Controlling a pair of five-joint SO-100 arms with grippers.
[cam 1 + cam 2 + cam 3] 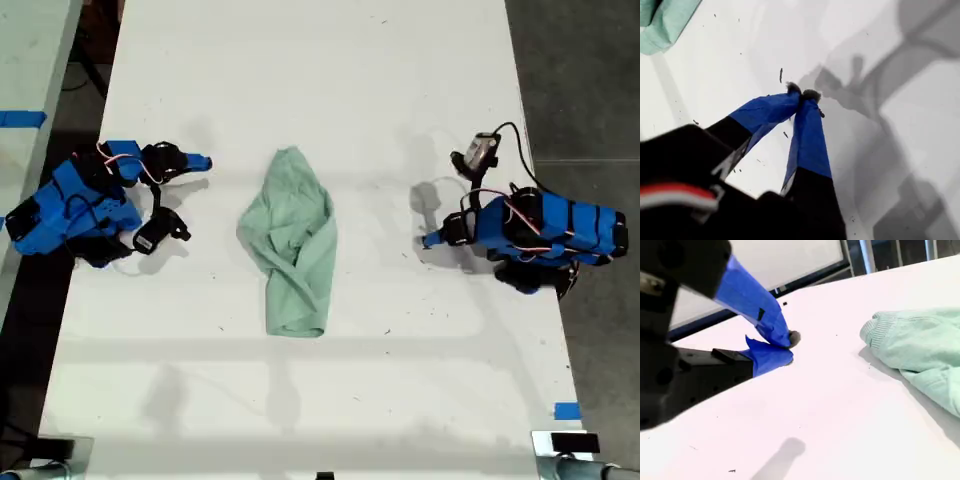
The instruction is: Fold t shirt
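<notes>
The t shirt [290, 245] is a pale mint-green bunched strip lying lengthwise in the middle of the white table [400, 80]. My first gripper [428, 240] rests on the table toward the exterior view's right of the shirt, well apart from it. Its blue-taped jaws are shut on nothing [802, 94], and a folded end of the shirt [662, 22] shows far off. My second gripper [205, 160] lies toward the exterior view's left, level with the shirt's far end. It is shut and empty [789, 346], a short gap from the shirt's ribbed edge [920, 350].
Both blue arms lie low on the table at its two sides in the exterior view. A second pale table [25, 60] with blue tape [22, 119] stands at the exterior view's left. A blue tape mark [567, 410] sits near the front right corner. Dark floor borders the exterior view's right.
</notes>
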